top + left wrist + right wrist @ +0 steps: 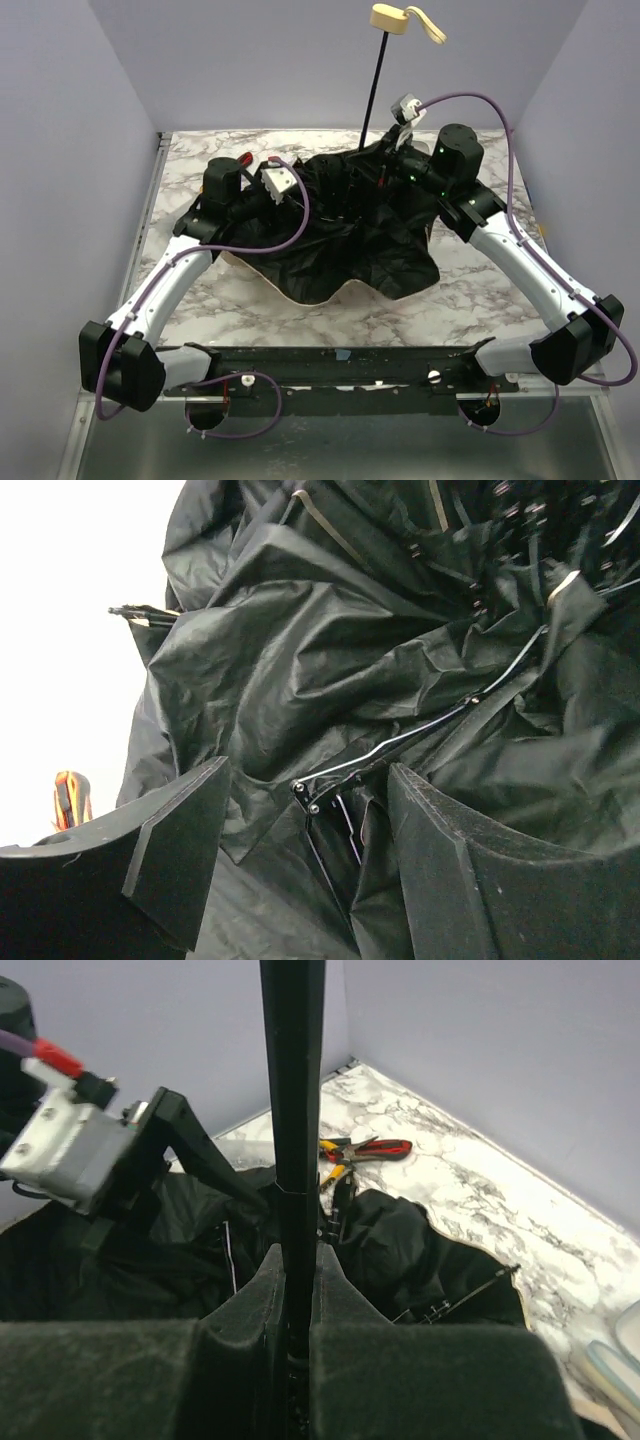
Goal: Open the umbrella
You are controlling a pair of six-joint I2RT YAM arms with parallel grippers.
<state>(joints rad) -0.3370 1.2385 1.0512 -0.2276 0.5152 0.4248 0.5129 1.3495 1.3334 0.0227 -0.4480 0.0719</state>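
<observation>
The umbrella lies with its crumpled black underside (350, 240) facing up on the marble table (470, 295), a beige edge showing at the front. Its thin black shaft (377, 85) rises to the beige handle knob (390, 18) and strap (428, 28). My right gripper (297, 1260) is shut on the shaft (293, 1080) low down, just above the canopy. Over the left part of the canopy, my left gripper (308, 780) stands open. A metal rib joint (305, 795) and folds of black fabric (300, 660) lie between its fingers, neither finger pressing on them.
Red-and-yellow pliers (365, 1150) lie on the table behind the canopy, near the far left corner (243, 158). A pale container (615, 1355) shows at the right edge of the right wrist view. Purple walls close in three sides.
</observation>
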